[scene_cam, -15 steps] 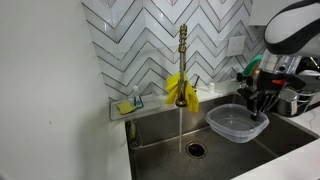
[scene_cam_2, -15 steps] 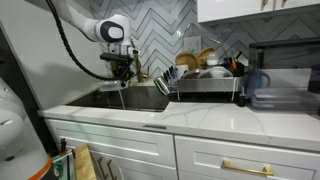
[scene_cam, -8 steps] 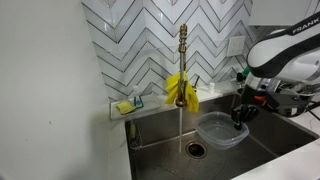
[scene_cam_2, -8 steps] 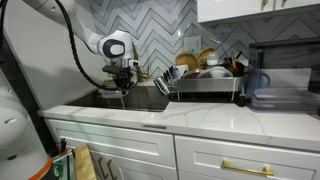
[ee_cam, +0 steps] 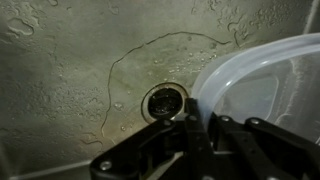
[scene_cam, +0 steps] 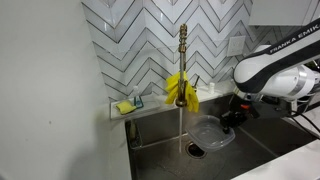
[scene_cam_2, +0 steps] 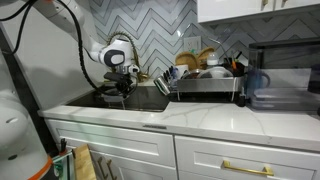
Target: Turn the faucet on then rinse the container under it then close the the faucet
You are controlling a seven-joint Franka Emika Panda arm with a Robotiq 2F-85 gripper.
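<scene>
The brass faucet (scene_cam: 183,62) stands at the back of the sink with yellow rubber gloves draped on it; a thin stream of water (scene_cam: 180,125) falls from its spout toward the drain (scene_cam: 194,149). My gripper (scene_cam: 226,118) is shut on the rim of the clear plastic container (scene_cam: 211,134), holding it low in the sink just beside the stream. In the wrist view the fingers (ee_cam: 198,122) pinch the container's rim (ee_cam: 262,85), with the drain (ee_cam: 164,101) right next to it. In an exterior view the gripper (scene_cam_2: 124,88) reaches down into the sink.
A yellow sponge (scene_cam: 124,106) sits on the ledge behind the sink. A dish rack (scene_cam_2: 205,84) full of dishes stands on the counter beside the sink, with a dark appliance (scene_cam_2: 283,75) further along. The sink floor (ee_cam: 70,90) is wet.
My gripper has carried the container down into the sink and sideways toward the running water and the drain. The water keeps running.
</scene>
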